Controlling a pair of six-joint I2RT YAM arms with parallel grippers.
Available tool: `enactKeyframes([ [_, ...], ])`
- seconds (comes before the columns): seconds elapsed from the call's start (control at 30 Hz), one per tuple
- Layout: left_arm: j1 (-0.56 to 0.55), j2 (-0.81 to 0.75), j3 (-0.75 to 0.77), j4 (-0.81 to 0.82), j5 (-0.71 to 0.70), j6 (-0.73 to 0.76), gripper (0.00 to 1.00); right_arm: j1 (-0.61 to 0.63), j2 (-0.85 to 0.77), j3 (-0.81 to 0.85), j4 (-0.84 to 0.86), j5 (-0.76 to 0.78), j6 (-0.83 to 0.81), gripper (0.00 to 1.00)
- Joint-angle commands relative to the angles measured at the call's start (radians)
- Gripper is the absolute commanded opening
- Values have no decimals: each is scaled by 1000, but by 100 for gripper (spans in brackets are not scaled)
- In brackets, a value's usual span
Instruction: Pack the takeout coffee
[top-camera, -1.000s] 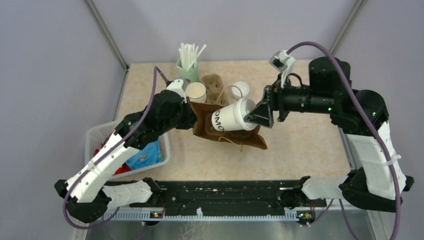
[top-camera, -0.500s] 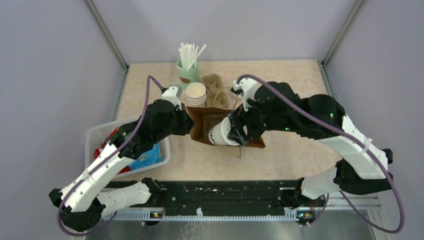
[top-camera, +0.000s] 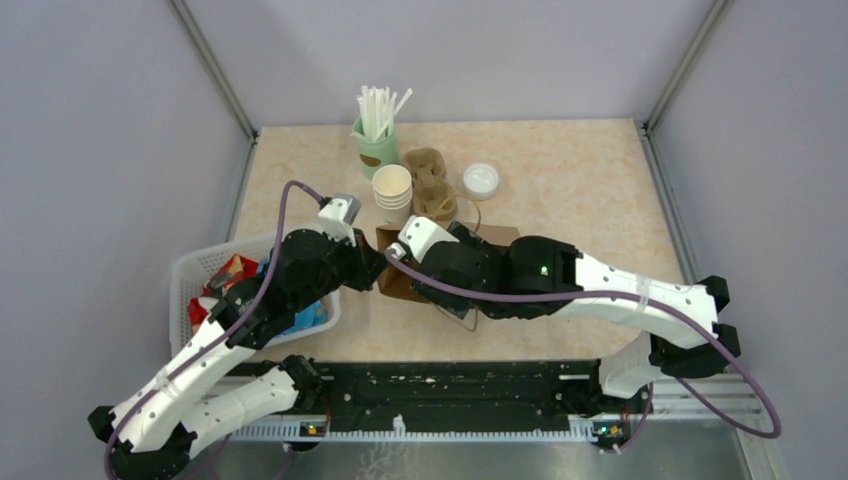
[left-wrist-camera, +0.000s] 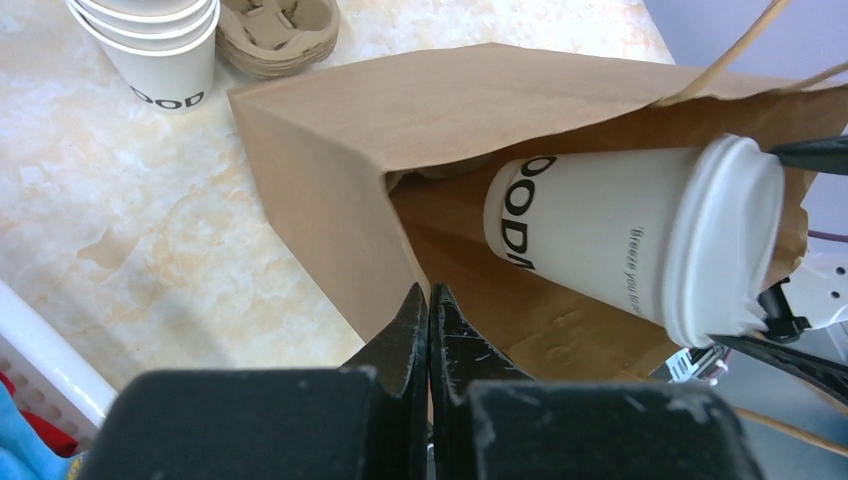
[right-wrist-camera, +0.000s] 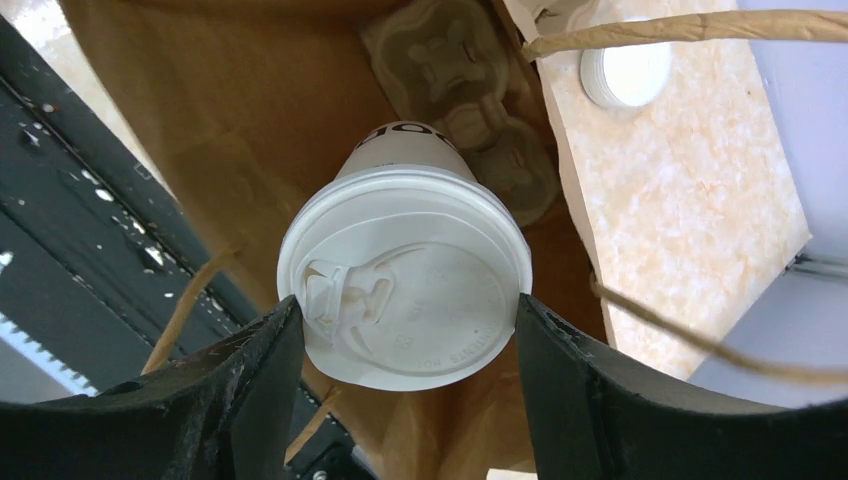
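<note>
The takeout coffee (left-wrist-camera: 600, 235) is a cream cup with dark lettering and a white lid (right-wrist-camera: 420, 290). It lies tilted inside the open mouth of a brown paper bag (left-wrist-camera: 400, 130). My right gripper (right-wrist-camera: 405, 303) is shut on the lid's rim, one finger on each side. My left gripper (left-wrist-camera: 428, 300) is shut on the bag's near edge. In the top view the right arm covers the cup. There the bag (top-camera: 398, 285) lies mid-table, with the left gripper (top-camera: 372, 265) at its left edge.
A stack of lidless cups (top-camera: 392, 187), a brown pulp carrier (top-camera: 428, 180), a loose white lid (top-camera: 481, 180) and a green cup of straws (top-camera: 377, 140) stand behind the bag. A white basket (top-camera: 190, 275) sits at the left. Another pulp carrier (right-wrist-camera: 460, 80) shows inside the bag.
My right arm swung left and down from the right side, carrying the coffee into the bag's mouth. My left arm drew slightly nearer, still pinching the bag.
</note>
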Motion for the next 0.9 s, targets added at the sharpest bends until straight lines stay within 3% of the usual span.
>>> enactKeyframes([
  [0.0, -4, -51, -56, 131, 12, 34, 0, 8, -8, -68, 115, 23, -58, 53],
  [0.47, -4, -114, -128, 136, 37, 7, 0, 7, 95, -63, 149, 156, -122, 52],
  [0.63, -4, -78, -70, 51, -33, -67, 0, 15, 94, -82, 101, 117, -89, 50],
  [0.87, -4, 12, 41, -58, -17, -117, 0, 19, 192, -33, 136, 151, -44, 49],
])
